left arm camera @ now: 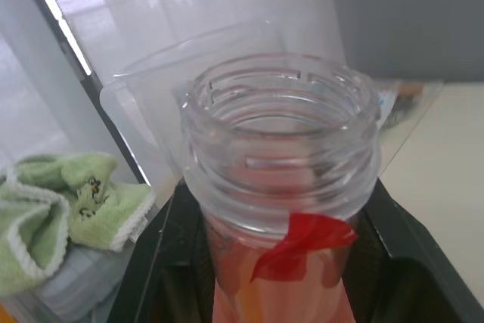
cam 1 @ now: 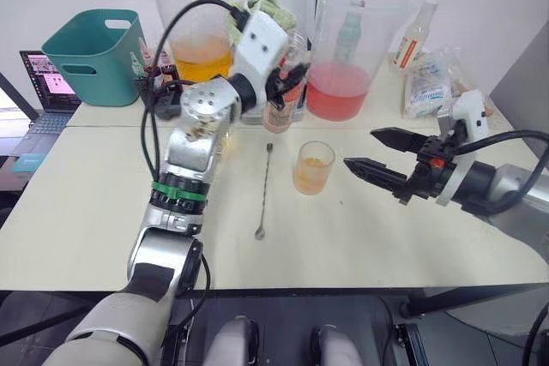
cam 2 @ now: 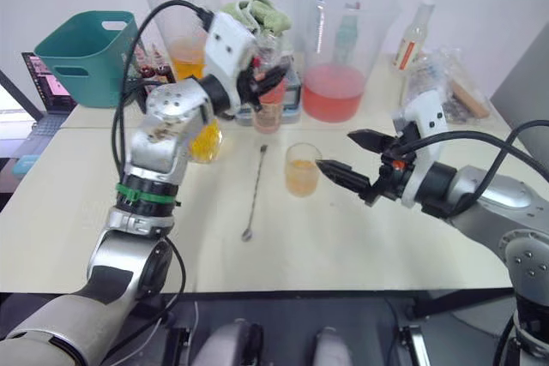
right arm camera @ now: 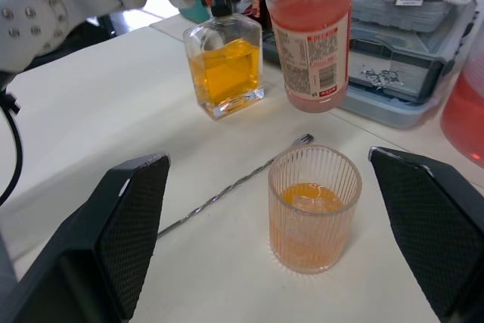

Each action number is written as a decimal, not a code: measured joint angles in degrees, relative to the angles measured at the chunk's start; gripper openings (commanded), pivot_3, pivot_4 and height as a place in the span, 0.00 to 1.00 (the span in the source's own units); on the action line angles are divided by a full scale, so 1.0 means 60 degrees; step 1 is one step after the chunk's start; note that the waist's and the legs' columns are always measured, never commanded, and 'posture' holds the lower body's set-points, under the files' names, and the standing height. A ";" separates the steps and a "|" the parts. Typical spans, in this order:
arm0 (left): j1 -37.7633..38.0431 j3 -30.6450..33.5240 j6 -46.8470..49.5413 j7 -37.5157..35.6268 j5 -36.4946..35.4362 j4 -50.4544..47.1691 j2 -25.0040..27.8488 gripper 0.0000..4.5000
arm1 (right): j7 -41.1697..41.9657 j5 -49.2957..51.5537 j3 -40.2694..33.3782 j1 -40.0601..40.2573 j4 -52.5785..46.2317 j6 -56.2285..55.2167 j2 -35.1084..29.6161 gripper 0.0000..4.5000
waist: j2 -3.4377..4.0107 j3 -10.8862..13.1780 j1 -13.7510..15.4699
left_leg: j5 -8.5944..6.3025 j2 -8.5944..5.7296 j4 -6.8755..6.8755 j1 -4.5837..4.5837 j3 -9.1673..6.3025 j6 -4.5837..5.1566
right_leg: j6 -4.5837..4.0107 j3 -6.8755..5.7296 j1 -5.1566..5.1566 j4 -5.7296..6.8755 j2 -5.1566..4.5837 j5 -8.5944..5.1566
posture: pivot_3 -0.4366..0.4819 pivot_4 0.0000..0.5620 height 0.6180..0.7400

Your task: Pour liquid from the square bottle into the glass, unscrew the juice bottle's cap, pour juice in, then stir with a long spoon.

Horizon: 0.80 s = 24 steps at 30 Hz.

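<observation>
With cap off, juice bottle (right arm camera: 312,35) pinched in left gripper (cam 1: 279,83) being set down after pouring into glass (right arm camera: 314,208); right gripper (cam 1: 377,153) spread wide beside it

Juice bottle (cam 2: 268,107) in left tool (cam 2: 268,83)

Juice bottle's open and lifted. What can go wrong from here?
1. The juice bottle is uncapped, held off the table by the left gripper behind the glass, not above it; tilting now would likely spill.
2. The right gripper, jaws open, flanks the glass and might knock it.
3. The long spoon lies near the glass.
</observation>
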 measured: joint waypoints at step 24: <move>0.3831 0.4446 0.5811 0.1574 -0.2907 -0.4330 0.3783 0.36 | 0.4838 -0.2586 0.1482 -0.1482 0.2852 -0.1069 -0.0213 0.99 | -0.0011 0.0003 0.0040 | 0.0013 -0.0001 -0.0005 0.0031 -0.0006 -0.0026 | -0.0002 0.0006 0.0024 -0.0006 0.0000 0.0000 | 0.48 0.27 0.97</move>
